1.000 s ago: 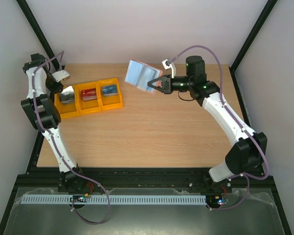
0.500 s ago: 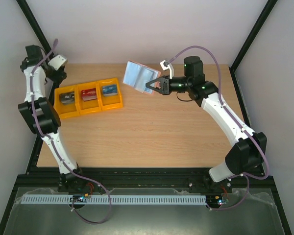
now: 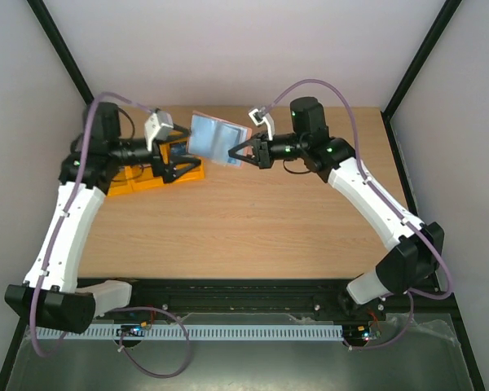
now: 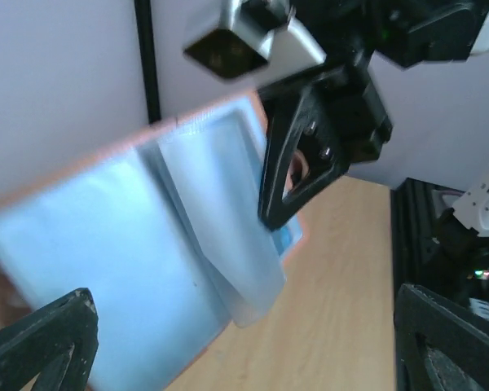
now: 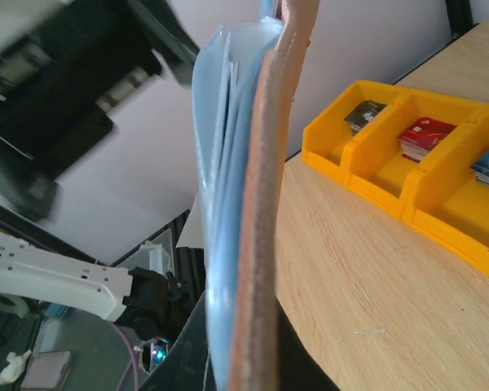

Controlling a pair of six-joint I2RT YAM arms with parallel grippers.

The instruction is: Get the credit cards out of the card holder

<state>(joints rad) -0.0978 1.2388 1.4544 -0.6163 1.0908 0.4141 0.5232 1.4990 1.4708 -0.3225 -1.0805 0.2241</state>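
1. Swinging in from the upper left corner of the top view, the left arm has come to the middle. Its left gripper (image 3: 179, 159) now sits over the yellow tray (image 3: 134, 182), just beside the card holder (image 3: 216, 138).
2. The right gripper (image 3: 238, 152) has carried the card holder a little to the left too. I see the holder in the upper middle of the top view, held up in the air above the table (image 3: 253, 228).
3. The right fingers (image 4: 293, 163) are pinched on one edge of the card holder (my left wrist view shows them black and clamped on its pinkish rim).
4. The left fingers (image 4: 45, 338) are spread wide, one in each bottom corner of the left wrist view, and the holder's pale blue face fills only the left part of the space between them. That view is blurry, so I cannot tell if they touch it.
5. The holder is open like a book, and its soft blue pockets hang loose.
6. The credit cards (image 5: 424, 134) lie in the tray, at the right of the right wrist view: dark grey, red and blue, one pile in each box.
7. I cannot tell if any card is inside the holder.
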